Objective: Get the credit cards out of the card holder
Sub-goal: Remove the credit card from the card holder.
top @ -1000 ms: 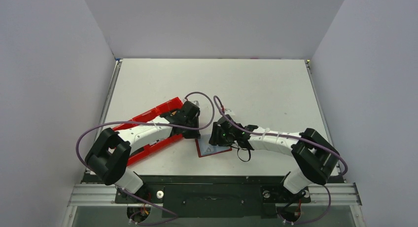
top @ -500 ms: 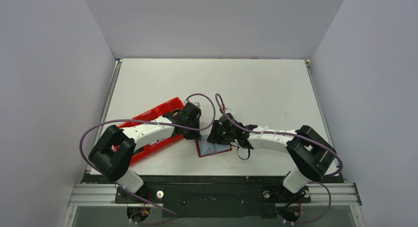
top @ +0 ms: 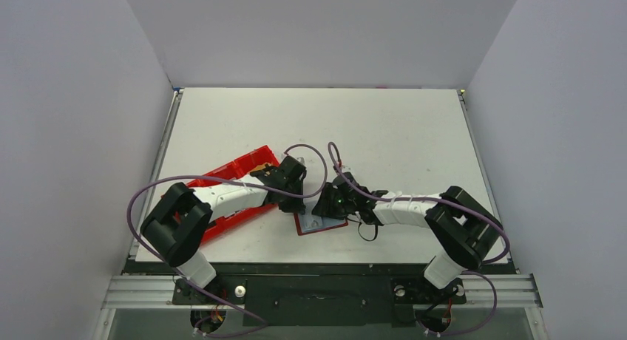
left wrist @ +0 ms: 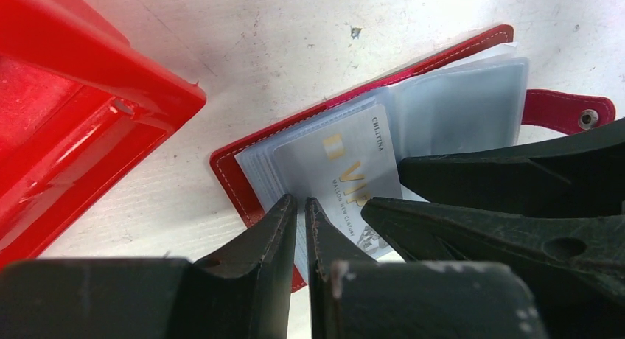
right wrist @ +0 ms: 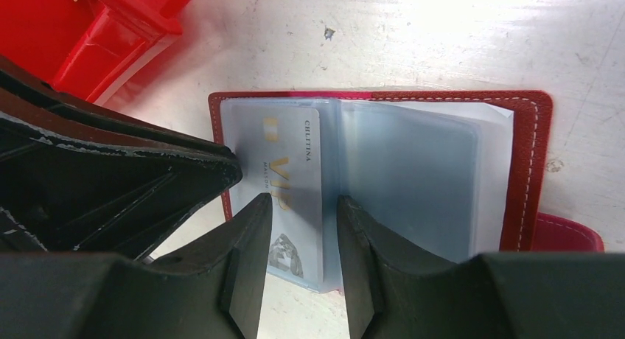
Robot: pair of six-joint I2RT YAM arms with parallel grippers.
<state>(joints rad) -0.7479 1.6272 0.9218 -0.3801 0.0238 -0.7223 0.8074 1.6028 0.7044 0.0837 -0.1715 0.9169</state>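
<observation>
Right wrist view: right jaws are standing partly open, straddling the near end of a silver credit card point(right wrist: 291, 169), probably lining up to pinch it out; left jaws, almost closed and holding nothing, are seemingly pinning the open card holder point(right wrist: 527, 169) to the surface point(right wrist: 413, 37); a red tray point(right wrist: 110, 29) is lying just beside.

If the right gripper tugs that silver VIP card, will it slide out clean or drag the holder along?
The card looks thin and stiff, so it should probably stay flat. Its clear sleeve looks glossy, so it likely slides. The card holder looks small and light; it may drag unless the left gripper pins it.
</observation>
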